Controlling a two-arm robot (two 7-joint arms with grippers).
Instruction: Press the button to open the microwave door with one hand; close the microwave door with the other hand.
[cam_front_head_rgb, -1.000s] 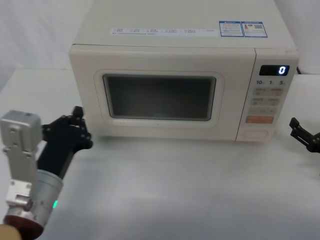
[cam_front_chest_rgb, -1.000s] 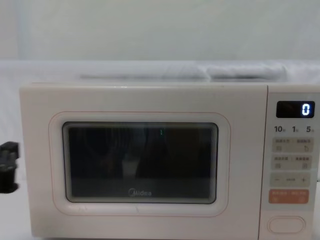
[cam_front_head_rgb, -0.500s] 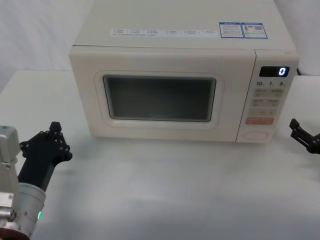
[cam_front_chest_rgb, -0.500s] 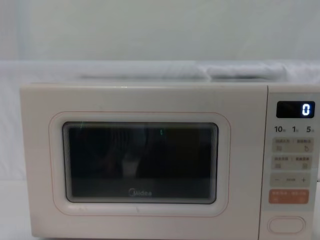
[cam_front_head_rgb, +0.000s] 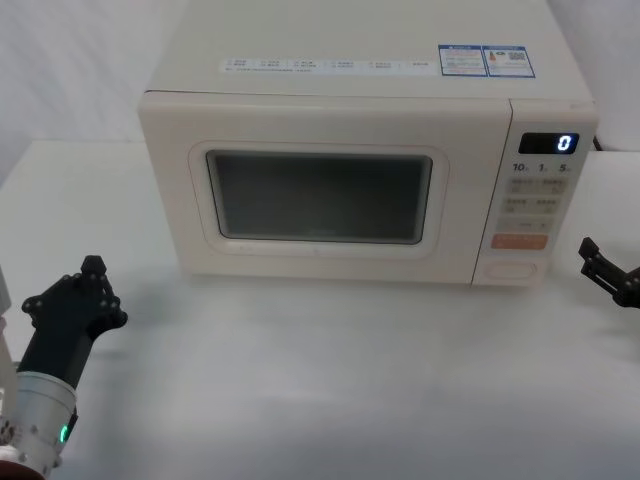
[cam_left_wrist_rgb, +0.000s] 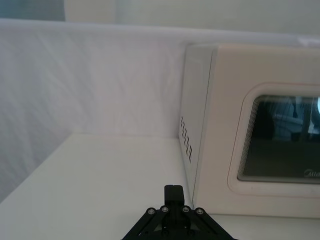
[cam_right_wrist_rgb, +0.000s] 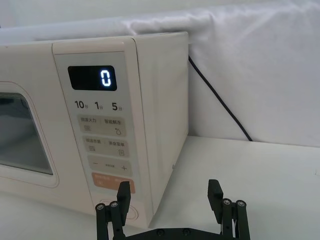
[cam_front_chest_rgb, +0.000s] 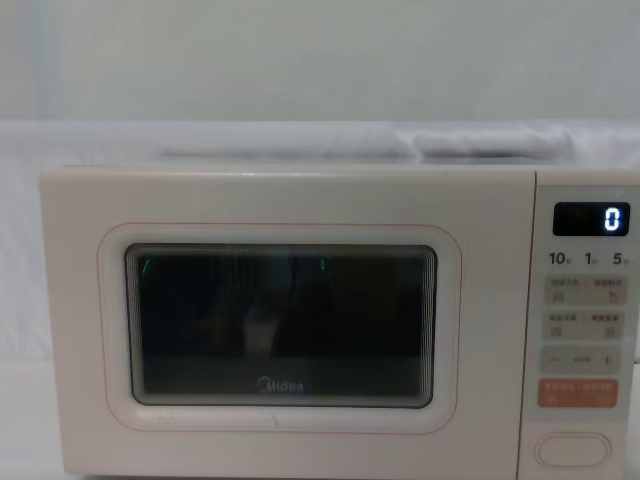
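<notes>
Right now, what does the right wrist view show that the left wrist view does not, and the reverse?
Only the right wrist view shows the control panel with the lit display, the button low behind the open right claw, and the black cable. Only the left wrist view shows the microwave's vented side wall and the left claw. Both share the microwave door, shut, and the white table.
</notes>
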